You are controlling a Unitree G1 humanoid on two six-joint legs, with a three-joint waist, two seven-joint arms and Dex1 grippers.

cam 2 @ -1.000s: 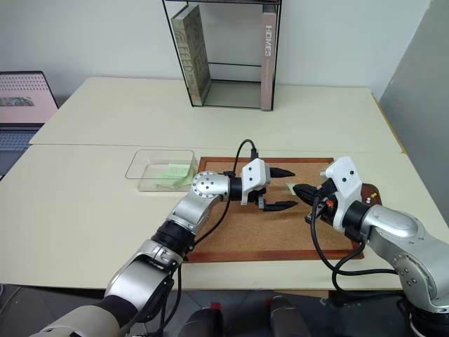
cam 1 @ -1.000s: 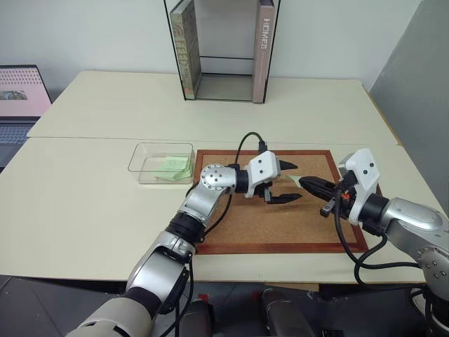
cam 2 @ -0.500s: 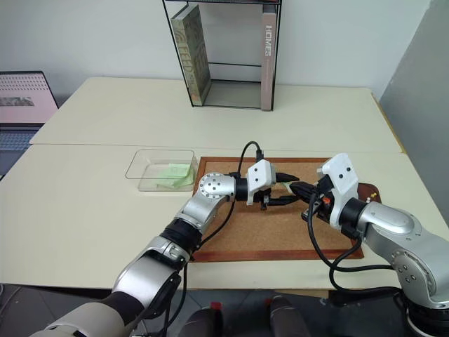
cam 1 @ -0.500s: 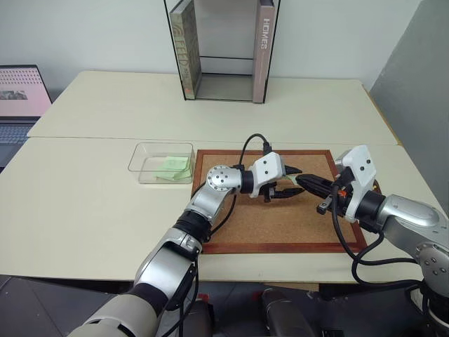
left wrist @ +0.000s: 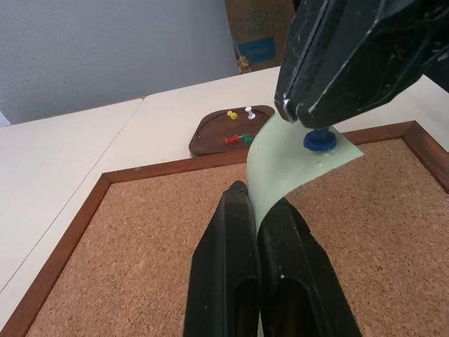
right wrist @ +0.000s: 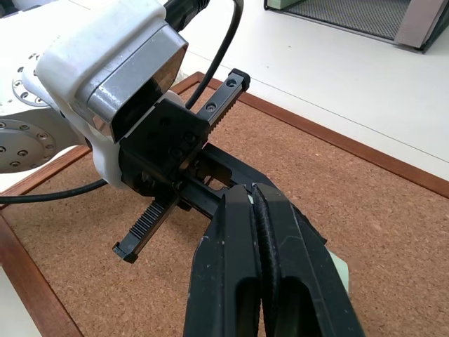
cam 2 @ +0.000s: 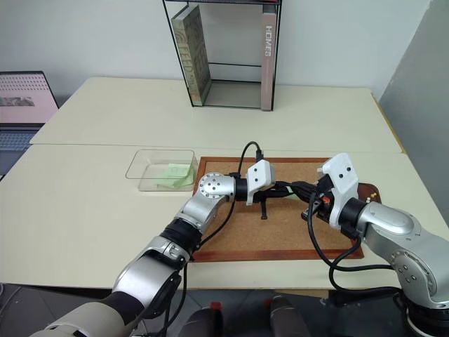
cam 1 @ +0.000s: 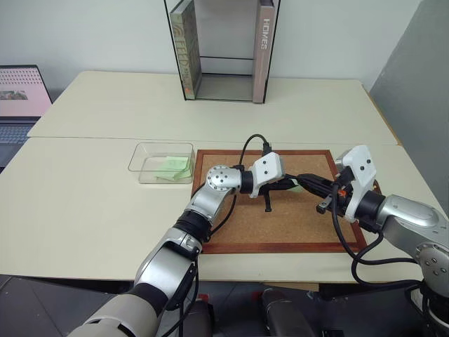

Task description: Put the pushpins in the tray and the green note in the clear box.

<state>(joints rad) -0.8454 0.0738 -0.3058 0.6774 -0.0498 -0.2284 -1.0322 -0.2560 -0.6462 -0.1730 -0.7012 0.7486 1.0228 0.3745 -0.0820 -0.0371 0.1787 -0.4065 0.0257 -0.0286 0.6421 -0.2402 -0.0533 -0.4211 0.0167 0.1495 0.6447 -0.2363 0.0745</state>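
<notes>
A pale green note (left wrist: 280, 165) curls up off the corkboard (cam 1: 280, 225). My left gripper (left wrist: 256, 203) is shut on the note's near edge. My right gripper (left wrist: 303, 116) meets it from the opposite side, shut on a blue pushpin (left wrist: 319, 140) that sticks in the note's far end. In the head views the two grippers (cam 1: 291, 184) (cam 1: 305, 182) touch tip to tip over the board's middle. The dark brown tray (left wrist: 210, 137) sits past the board's right edge with several pushpins (left wrist: 238, 139) in it. The clear box (cam 1: 144, 151) stands left of the board and holds green paper (cam 1: 172, 166).
A black wire-framed rack with books stands at the back of the table. A laptop (cam 1: 21, 98) is at the far left. The left arm's black cable (cam 1: 247, 144) arches over the board.
My left gripper's fingers, wide open a second ago, have closed on the green note's edge. The right gripper has stayed shut in about the same place.
</notes>
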